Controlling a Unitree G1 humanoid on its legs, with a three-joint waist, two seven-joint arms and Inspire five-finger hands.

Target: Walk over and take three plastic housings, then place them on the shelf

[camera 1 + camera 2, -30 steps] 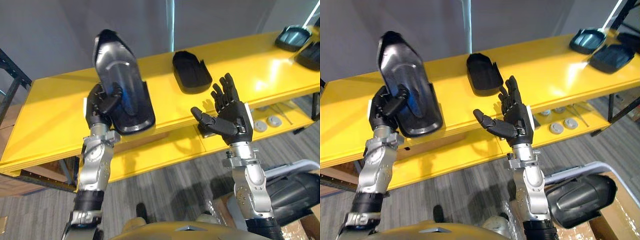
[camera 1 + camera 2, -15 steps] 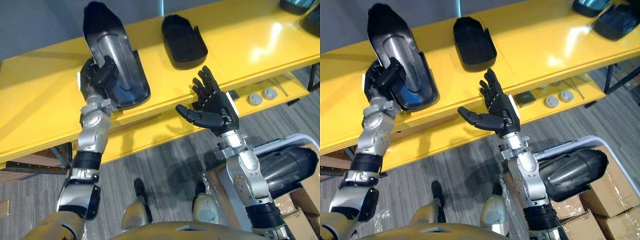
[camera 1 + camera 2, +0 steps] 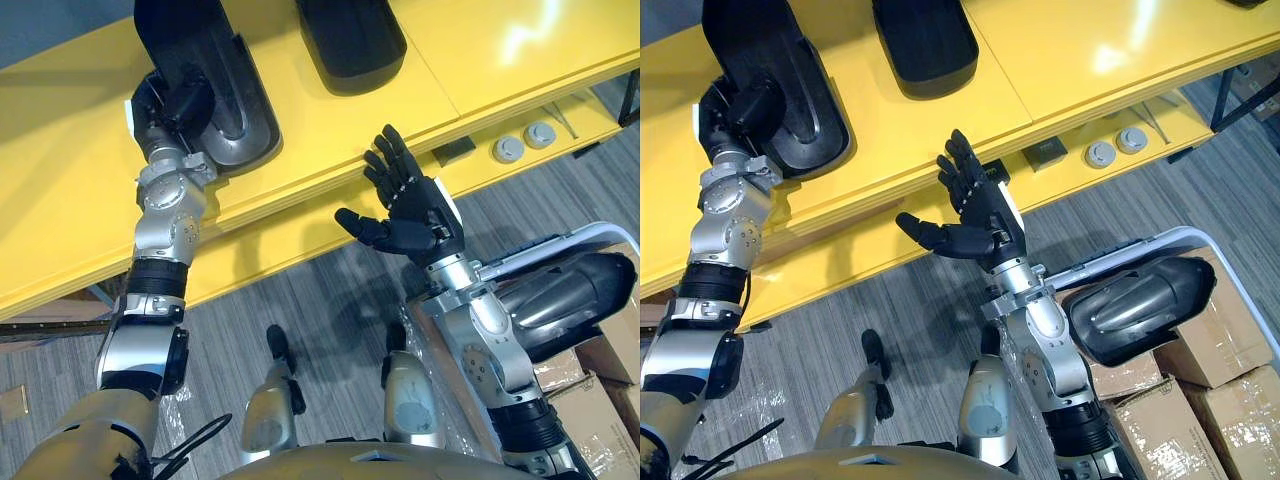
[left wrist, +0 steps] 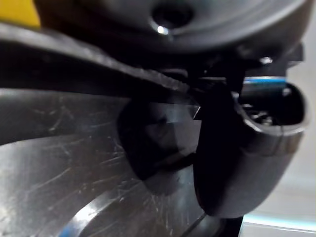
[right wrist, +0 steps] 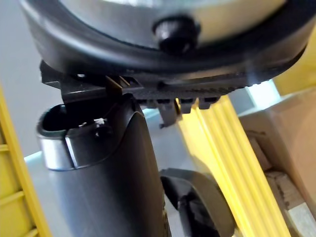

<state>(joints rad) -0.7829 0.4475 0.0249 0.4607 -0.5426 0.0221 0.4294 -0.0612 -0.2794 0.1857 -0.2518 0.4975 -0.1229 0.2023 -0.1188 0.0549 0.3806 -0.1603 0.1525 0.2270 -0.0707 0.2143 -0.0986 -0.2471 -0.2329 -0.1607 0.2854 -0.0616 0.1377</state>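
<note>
A warehouse-like workshop, with yellow shelving (image 3: 60, 160) and stacked cardboard boxes (image 3: 1215, 348).

Both eye views look steeply down on one yellow shelf (image 3: 480, 60) — wrist views sit close.

Upper left, the long black plastic housing (image 3: 222, 95) lies over the yellow shelf board (image 3: 60, 190), gripped by the left hand (image 3: 172, 100). A second black plastic housing (image 3: 350, 35) sits top centre, and brown cardboard boxes (image 3: 1170, 420) sit lower right.
</note>
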